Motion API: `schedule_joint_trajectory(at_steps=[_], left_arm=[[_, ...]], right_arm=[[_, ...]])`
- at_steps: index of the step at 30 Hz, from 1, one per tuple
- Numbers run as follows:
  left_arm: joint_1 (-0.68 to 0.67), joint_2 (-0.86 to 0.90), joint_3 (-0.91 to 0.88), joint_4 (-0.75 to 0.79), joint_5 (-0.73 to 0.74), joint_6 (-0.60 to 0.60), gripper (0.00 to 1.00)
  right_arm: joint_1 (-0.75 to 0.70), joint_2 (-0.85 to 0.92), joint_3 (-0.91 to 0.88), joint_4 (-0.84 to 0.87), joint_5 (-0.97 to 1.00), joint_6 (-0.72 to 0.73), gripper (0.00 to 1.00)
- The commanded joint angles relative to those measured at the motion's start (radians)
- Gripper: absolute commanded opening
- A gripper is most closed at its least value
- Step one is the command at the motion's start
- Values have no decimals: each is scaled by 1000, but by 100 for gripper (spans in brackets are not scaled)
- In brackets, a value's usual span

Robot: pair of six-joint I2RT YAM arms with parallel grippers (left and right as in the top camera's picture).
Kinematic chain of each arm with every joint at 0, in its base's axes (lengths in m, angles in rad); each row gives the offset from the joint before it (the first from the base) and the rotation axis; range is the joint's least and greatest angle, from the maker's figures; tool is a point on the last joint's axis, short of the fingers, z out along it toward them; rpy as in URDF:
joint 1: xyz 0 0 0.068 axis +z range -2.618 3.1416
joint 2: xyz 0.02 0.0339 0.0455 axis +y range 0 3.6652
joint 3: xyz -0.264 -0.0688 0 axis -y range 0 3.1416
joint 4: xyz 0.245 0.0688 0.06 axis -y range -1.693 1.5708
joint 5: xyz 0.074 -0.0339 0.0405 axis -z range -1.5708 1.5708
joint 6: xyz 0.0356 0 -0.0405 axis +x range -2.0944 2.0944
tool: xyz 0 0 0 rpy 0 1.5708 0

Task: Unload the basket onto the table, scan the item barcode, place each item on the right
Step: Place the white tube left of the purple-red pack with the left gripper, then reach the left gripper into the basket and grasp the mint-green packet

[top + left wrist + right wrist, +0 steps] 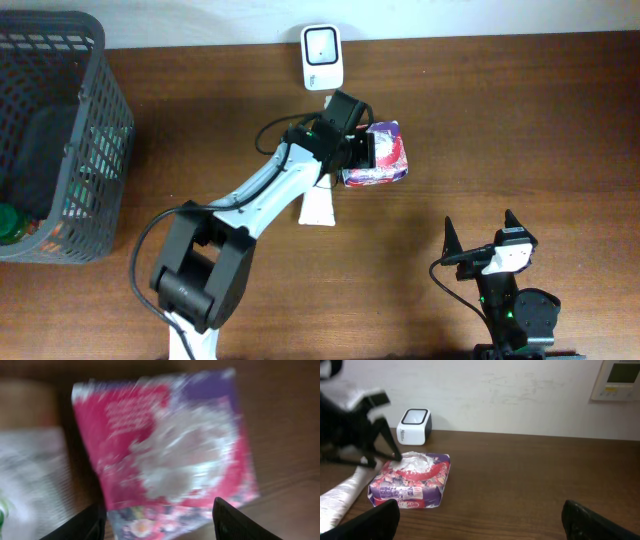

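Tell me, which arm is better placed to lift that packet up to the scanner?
Left. Its pincer is open right over the packet, which lies close to the scanner. The right pincer, open and empty, sits well away from both.

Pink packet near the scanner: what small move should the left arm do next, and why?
Probably raise the left end effector straight up, clear of the packet. Its fingers stand open above the packet, which lies flat on the table near the white scanner, so nothing is gripped.
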Motion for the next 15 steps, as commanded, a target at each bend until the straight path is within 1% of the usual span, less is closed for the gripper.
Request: schedule_joint_trajectory(at_steps=[1, 3, 5, 6, 7, 8, 9, 10, 11, 12, 13, 14, 15], left_arm=[[48, -204, 52, -6, 29, 28, 68], [148, -374, 52, -54, 30, 101, 71], [255, -529, 52, -150, 29, 208, 79], [316, -606, 52, -201, 28, 235, 82], [390, -682, 52, -264, -2, 256, 88], [481, -757, 52, -343, -85, 256, 99], [566, -809, 52, -398, -145, 269, 98], [656, -851, 53, -357, -92, 361, 90], [743, -876, 63, -269, 58, 398, 86], [815, -874, 98, -217, 174, 397, 86], [862, -860, 133, -187, 217, 397, 88], [909, -830, 188, -169, 216, 398, 89], [976, -761, 278, -166, 157, 401, 99]], right_arm=[[-4, -6, -9, -2, 5, 4, 98], [-4, -6, -9, -2, 5, 4, 99], [-4, -6, -9, -2, 5, 4, 99], [-4, -6, -9, -2, 5, 4, 99], [-4, -6, -9, -2, 5, 4, 99], [-4, -6, -9, -2, 5, 4, 99], [-4, -6, -9, -2, 5, 4, 99], [-4, -6, -9, -2, 5, 4, 99], [-4, -6, -9, -2, 5, 4, 99], [-4, -6, -9, -2, 5, 4, 99], [-4, -6, -9, -2, 5, 4, 99], [-4, -6, -9, -2, 5, 4, 99], [-4, -6, -9, -2, 5, 4, 99]])
